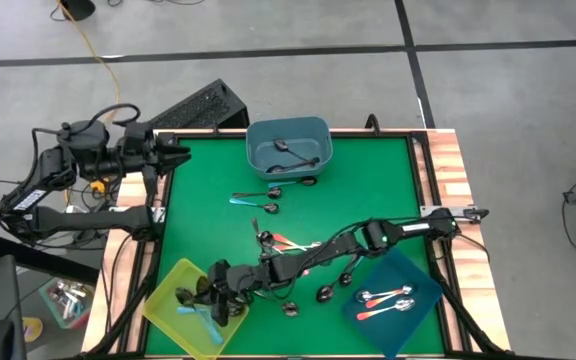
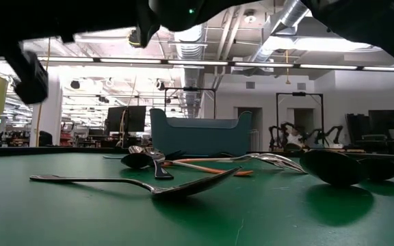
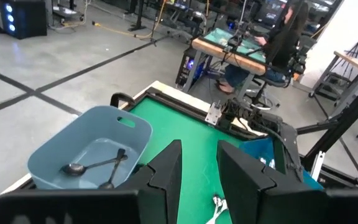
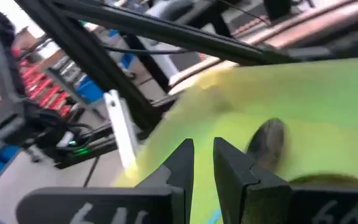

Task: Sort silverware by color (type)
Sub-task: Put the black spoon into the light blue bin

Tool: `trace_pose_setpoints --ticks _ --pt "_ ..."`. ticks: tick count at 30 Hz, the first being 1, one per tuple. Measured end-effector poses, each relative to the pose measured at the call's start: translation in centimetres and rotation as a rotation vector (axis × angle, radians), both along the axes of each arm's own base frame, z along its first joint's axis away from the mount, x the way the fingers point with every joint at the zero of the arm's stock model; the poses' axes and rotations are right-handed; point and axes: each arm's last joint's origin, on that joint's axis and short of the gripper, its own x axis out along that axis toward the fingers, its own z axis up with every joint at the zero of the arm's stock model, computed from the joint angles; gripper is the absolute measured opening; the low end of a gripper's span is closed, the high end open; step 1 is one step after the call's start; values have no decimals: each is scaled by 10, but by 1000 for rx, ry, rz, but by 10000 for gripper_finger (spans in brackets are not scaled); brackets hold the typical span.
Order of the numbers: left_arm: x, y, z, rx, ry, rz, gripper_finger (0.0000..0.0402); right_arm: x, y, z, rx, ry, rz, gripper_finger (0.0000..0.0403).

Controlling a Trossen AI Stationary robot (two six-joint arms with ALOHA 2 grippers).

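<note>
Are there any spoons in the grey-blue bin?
Yes, the grey-blue bin at the table's far edge holds dark spoons, seen from above.

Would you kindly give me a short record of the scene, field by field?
Surface: green table
Yellow bin: near left corner, holds a teal-handled spoon
Grey-blue bin: far edge, holds dark spoons
Dark blue bin: near right, holds orange-handled spoons
Loose spoons: spread over the table's middle
Right gripper: reaching over the yellow bin, fingers slightly apart, nothing between them
Left gripper: waiting at the far left edge, fingers apart, empty
</note>
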Motion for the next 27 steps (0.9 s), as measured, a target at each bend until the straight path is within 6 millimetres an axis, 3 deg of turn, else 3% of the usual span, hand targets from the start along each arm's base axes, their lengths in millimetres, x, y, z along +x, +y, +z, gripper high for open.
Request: trace_pose_setpoints --ticks 7,11,16,22,27 --pt "0 0 -1 -4 8 0 86 -7 -34 66 -107 -47 46 72" --pt "0 0 -1 -7 8 1 86 -28 -57 103 -262 87 35 72" --pt "0 0 -1 -6 8 1 86 -69 -98 146 -325 362 -120 72" --pt "0 0 -1 -2 8 0 86 -113 -128 176 -263 598 -260 72" --pt "1 0 -10 -37 16 -15 86 -134 -133 184 -276 713 -264 72"
